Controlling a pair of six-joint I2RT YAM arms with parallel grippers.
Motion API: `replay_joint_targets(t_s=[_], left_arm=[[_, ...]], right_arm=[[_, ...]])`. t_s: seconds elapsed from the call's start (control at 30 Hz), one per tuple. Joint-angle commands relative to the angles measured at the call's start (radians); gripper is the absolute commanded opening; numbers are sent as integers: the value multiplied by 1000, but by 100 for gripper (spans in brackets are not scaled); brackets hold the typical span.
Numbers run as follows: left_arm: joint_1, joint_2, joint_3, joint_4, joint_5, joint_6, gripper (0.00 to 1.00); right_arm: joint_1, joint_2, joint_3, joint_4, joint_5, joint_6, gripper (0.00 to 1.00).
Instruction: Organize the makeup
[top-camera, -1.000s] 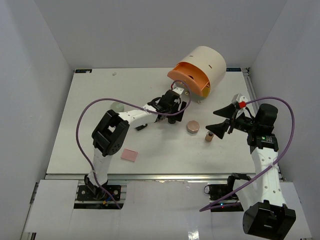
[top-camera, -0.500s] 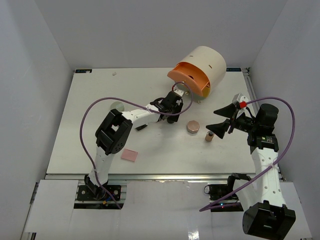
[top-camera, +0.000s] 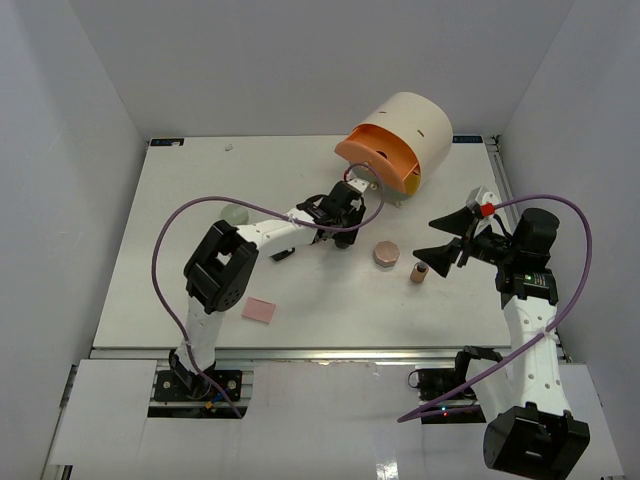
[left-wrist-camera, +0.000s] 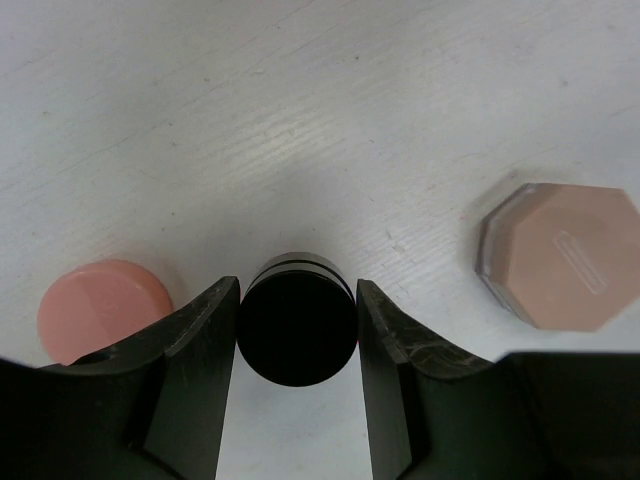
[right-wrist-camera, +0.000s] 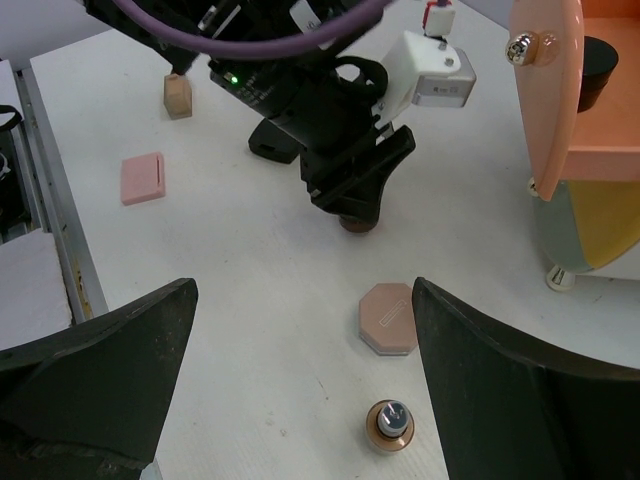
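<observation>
At the far left of the table (top-camera: 150, 250) the flat pink square (top-camera: 258, 310) lies alone, well apart from the other items. Toward the centre, the left gripper (left-wrist-camera: 296, 288) is lowered over a black jar (left-wrist-camera: 297, 325), which stands upright on the surface. The wrist view shows one finger against each side of the jar, so the tool is clamped across its diameter. A round pink compact (left-wrist-camera: 100, 310) sits just beside the left finger. Treat the jar as light, rigid and smooth-walled, and therefore liable to slip or rotate under a weak grip. The correct hold is across the side wall at mid-height, below the cap seam, with the jar kept upright. Further right are the octagonal compact (top-camera: 385, 253) and then the upright lipstick tube (top-camera: 419, 271), close together but apart. The tube is probably top-heavy and easy to tip. At the right, the right gripper (right-wrist-camera: 305, 290) hangs above the table with its jaws spread wide and holds nothing. The cream organizer (top-camera: 410, 125) stands at the rear with its orange drawer open.
</observation>
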Motion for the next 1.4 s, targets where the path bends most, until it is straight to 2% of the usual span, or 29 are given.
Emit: replay_joint_targets(t_s=[0.0,0.2,0.33,0.53,0.73,1.13,1.27,1.37], left_arm=[[-25,-241,9,51,42,3,17],[-38,-323,112,85,89,11,15],[-38,-308,235,92,114,4,14],[-39,-169,541,48,137,10,14],[-39,24,782,19,76,41,15],[-39,138,821,71,-1,90,19],[-38,145,810,71,-23,90,27],[-38,151,803,69,-37,93,42]], right_arm=[[-5,-18,1,31,-3,13,95],[-7,-21,2,31,7,13,95],[-8,-23,0,31,8,12,94],[-9,-21,-1,31,10,11,95],[-18,-29,-5,31,13,11,95],[-24,-30,-7,34,15,11,95],[-24,-30,-9,33,13,11,95],[-25,-30,-8,34,11,12,95]])
